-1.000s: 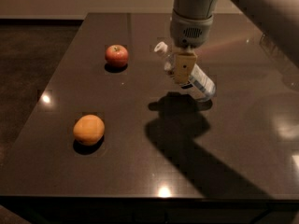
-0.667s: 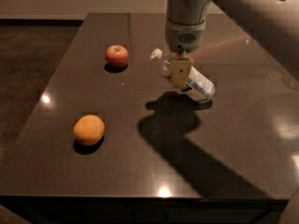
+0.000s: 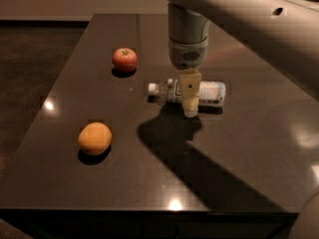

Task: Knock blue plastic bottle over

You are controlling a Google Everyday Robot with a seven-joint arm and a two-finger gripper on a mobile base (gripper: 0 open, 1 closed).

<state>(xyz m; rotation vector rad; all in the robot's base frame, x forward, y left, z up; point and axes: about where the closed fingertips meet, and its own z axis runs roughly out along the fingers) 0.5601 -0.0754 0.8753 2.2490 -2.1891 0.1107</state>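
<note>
No legible text on the label [image 3: 213, 92] of the blue plastic bottle [image 3: 171, 91] behind the end effector [image 3: 190, 109]

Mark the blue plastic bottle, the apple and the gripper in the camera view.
blue plastic bottle [image 3: 212, 93]: camera view, on its label, right of the gripper.
apple [image 3: 124, 59]: camera view, middle of its red skin.
gripper [image 3: 190, 108]: camera view, its lower tip, in front of the lying bottle's middle.
</note>
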